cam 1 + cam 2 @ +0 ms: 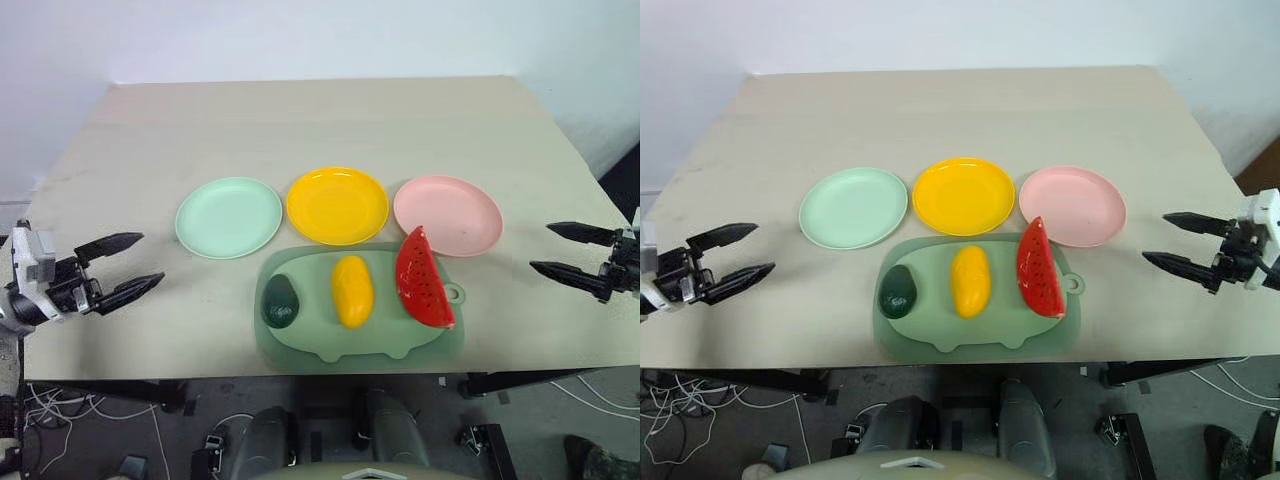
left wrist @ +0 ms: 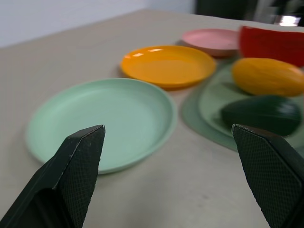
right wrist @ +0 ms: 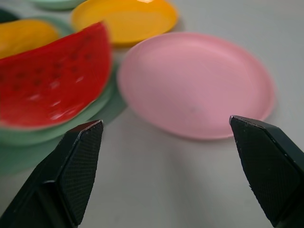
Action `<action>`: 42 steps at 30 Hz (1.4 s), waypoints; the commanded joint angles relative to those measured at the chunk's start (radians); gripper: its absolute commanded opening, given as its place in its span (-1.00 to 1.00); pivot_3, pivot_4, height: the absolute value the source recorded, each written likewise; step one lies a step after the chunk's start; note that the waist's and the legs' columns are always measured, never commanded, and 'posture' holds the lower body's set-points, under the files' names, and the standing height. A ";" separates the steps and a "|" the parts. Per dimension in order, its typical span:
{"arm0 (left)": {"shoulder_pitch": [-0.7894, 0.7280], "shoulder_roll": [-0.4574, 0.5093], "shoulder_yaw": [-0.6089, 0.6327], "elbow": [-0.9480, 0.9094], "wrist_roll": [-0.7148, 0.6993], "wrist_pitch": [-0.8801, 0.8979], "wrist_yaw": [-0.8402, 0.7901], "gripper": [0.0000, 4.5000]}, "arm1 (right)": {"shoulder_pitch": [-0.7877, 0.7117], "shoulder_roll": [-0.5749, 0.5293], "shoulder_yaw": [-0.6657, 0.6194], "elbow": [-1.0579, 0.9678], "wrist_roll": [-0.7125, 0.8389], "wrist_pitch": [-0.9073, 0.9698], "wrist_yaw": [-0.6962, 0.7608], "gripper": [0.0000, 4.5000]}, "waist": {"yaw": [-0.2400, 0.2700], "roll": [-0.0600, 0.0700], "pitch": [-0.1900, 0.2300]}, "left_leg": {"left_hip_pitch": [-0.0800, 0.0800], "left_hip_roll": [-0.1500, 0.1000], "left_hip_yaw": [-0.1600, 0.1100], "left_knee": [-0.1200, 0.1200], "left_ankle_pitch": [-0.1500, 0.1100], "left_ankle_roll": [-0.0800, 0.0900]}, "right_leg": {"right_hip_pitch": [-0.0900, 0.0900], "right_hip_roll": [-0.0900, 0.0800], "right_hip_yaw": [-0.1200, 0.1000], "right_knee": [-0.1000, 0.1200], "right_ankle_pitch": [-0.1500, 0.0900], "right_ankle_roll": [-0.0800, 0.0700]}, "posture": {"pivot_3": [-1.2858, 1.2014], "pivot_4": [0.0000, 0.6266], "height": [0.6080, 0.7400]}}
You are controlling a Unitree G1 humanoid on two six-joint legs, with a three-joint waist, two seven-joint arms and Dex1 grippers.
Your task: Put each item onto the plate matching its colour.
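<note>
On the green pig-shaped board (image 1: 330,345), we are finding avocado (image 1: 281,301), mango (image 1: 352,290) and watermelon wedge (image 1: 422,279) all waiting, plates behind sitting bare. We are judging sorting unstarted; left gripper (image 1: 128,267) and right gripper (image 1: 563,249) are hovering, jaws released, needing a reach inward.

A pale beige surface (image 1: 330,120) stands against a white wall (image 1: 300,35). Near its front edge lies a large green pig-shaped board (image 1: 300,345), flat, with a small loop at its right end. Under the surface, cables (image 1: 70,415) trail across a dark floor (image 1: 540,420).
</note>
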 commanded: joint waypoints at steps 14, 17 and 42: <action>0.126 -0.067 0.088 -0.125 -0.009 -0.010 0.012 1.00 | 0.035 -0.110 0.094 -0.022 0.115 -0.052 0.042 1.00 | 0.007 0.000 0.000 | 0.000 0.000 0.000 0.000 0.000 0.000 | 0.000 -0.001 0.000 0.000 0.000 0.000 | 0.03 -0.52 0.89; 0.139 -0.071 0.087 -0.153 -0.016 0.011 0.027 1.00 | 0.024 -0.105 0.094 -0.039 0.125 -0.034 0.042 1.00 | 0.007 0.000 0.000 | 0.000 0.000 0.000 0.000 0.000 0.000 | 0.000 -0.001 0.000 0.000 0.000 0.000 | 0.03 -0.52 0.89; 0.042 -0.115 0.010 -0.112 0.059 -0.068 0.034 1.00 | 0.029 -0.120 0.024 -0.718 0.432 0.896 -0.413 1.00 | 0.013 -0.001 0.000 | -0.002 0.000 -0.001 0.001 0.000 0.000 | -0.001 -0.002 0.001 0.000 0.000 -0.001 | 0.03 -0.52 0.89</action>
